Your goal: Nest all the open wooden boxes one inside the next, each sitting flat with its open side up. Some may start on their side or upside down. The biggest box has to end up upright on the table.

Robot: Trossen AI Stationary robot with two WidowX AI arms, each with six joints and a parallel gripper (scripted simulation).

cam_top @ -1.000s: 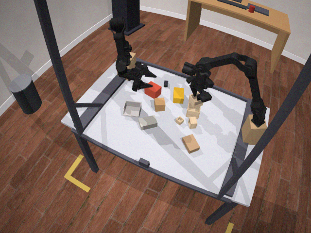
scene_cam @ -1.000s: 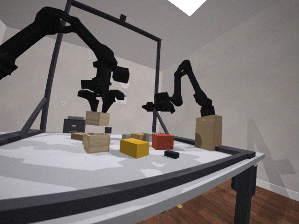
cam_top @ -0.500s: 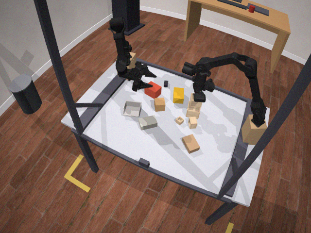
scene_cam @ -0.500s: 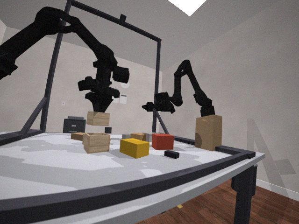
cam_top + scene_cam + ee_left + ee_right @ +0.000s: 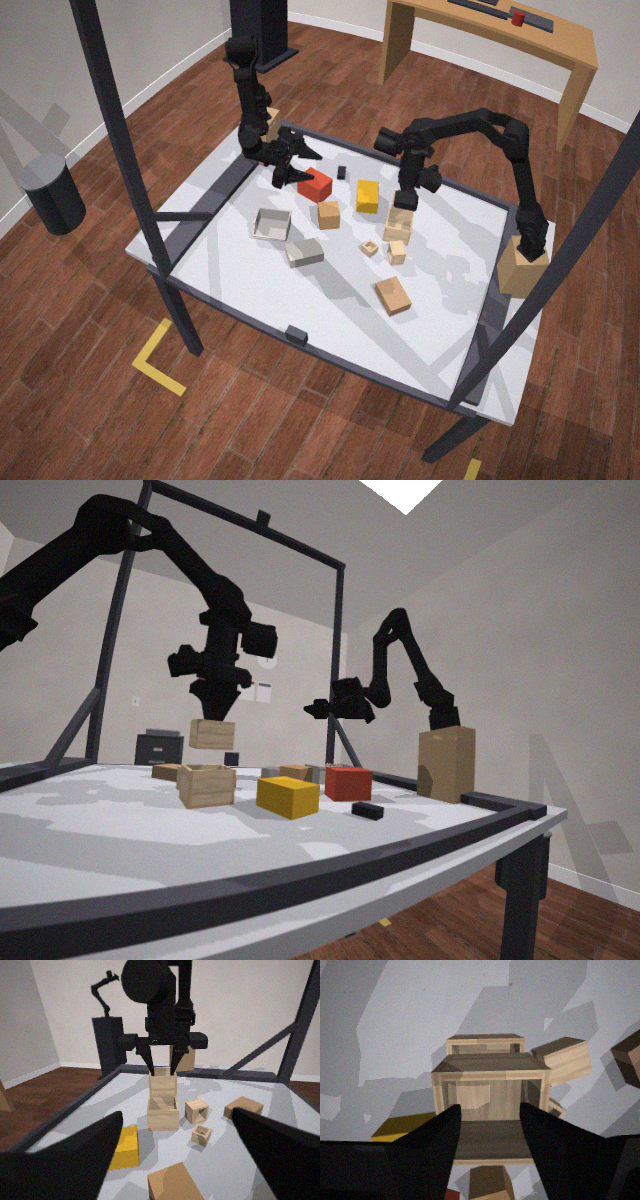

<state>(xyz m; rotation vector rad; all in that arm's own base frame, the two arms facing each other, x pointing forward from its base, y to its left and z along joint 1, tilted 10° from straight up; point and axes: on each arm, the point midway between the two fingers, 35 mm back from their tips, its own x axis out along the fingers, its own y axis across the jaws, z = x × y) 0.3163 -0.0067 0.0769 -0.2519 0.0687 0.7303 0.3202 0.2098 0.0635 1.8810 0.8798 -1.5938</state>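
Note:
My right gripper point(image 5: 406, 206) point(image 5: 216, 717) point(image 5: 162, 1077) point(image 5: 490, 1109) has its fingers spread inside the mid-sized box point(image 5: 211, 734) point(image 5: 163, 1086), against its inner walls, and holds it level, open side up. It hangs above the biggest box point(image 5: 397, 234) point(image 5: 209, 788) point(image 5: 163, 1120), upright on the table, not touching it. The small box point(image 5: 397, 245) point(image 5: 189, 1110) point(image 5: 570, 1065) lies on its side. The smallest box point(image 5: 366, 250) point(image 5: 200, 1141) stands open side up beside it. My left gripper point(image 5: 316, 167) point(image 5: 176, 1114) is open and empty, above the table near the red block.
The yellow block point(image 5: 367, 196) point(image 5: 287, 796) stands close beside the biggest box. The red block point(image 5: 314, 184) point(image 5: 348, 783), a tan block point(image 5: 328, 215), a grey block point(image 5: 305, 252) and a shallow grey tray point(image 5: 269, 238) lie toward the left arm. A brown block point(image 5: 392, 295) lies beyond the small boxes.

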